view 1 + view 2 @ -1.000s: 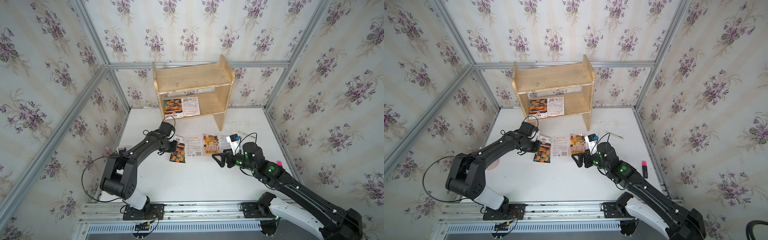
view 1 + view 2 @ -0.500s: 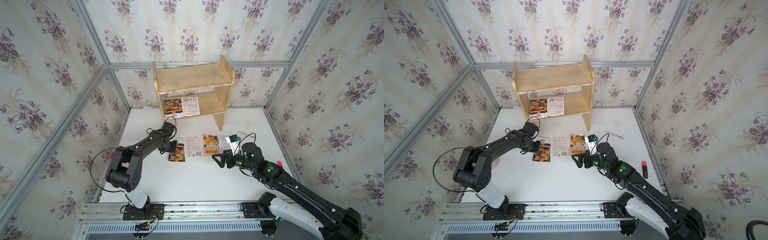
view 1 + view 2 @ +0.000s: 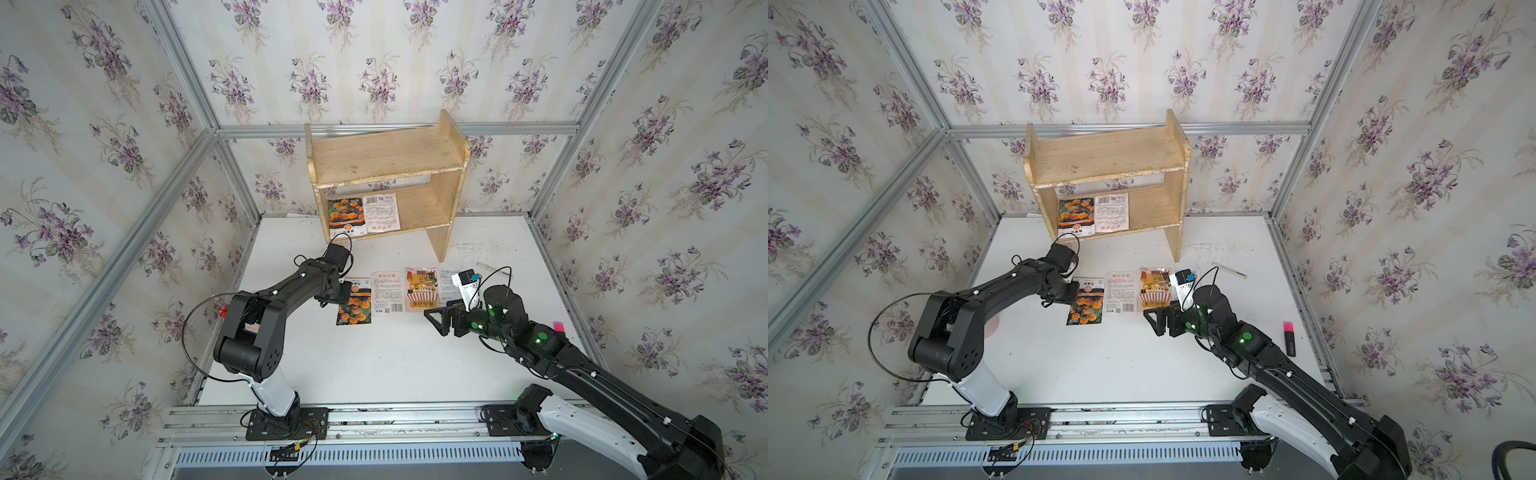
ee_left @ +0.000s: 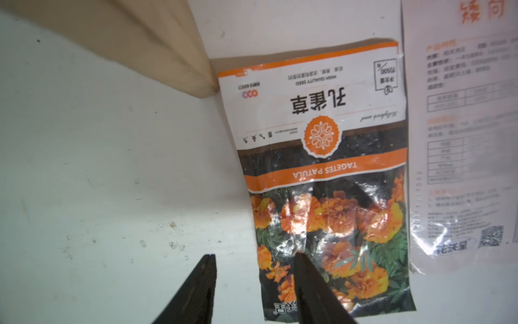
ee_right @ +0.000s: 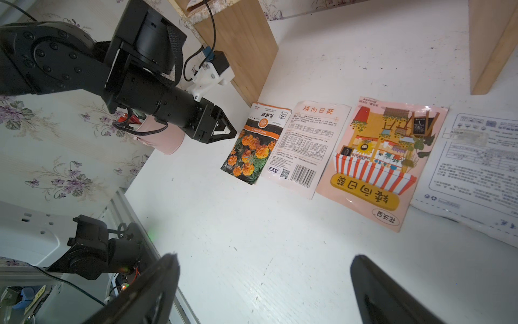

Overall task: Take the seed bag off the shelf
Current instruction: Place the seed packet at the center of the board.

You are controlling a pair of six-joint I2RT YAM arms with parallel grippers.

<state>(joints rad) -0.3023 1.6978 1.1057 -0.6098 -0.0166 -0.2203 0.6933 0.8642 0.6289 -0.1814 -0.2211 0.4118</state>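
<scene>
The pale wooden shelf (image 3: 386,162) (image 3: 1104,158) stands at the back wall. On its lower tier lie two seed bags, an orange-flower one (image 3: 346,216) (image 3: 1075,214) and a white printed one (image 3: 381,212) (image 3: 1112,212). Another orange-flower seed bag (image 3: 354,305) (image 4: 322,174) (image 5: 252,146) lies flat on the white table. My left gripper (image 3: 341,291) (image 4: 253,255) is open low over that bag's edge: one finger is above the bag, the other above bare table. My right gripper (image 3: 436,320) (image 5: 263,256) hangs open over bare table, holding nothing.
More packets lie in a row beside the flower bag: a white printed one (image 3: 386,291), a sunflower one (image 3: 421,289) and a white one (image 5: 482,168) under the right wrist camera. The shelf's side panel (image 3: 440,241) stands just behind them. A pink cup (image 5: 165,140) sits left, a pink marker (image 3: 1288,337) right.
My left gripper has gone from shut to open and let go of the orange-flower bag, which now lies flat on the table. The right arm has not moved.
</scene>
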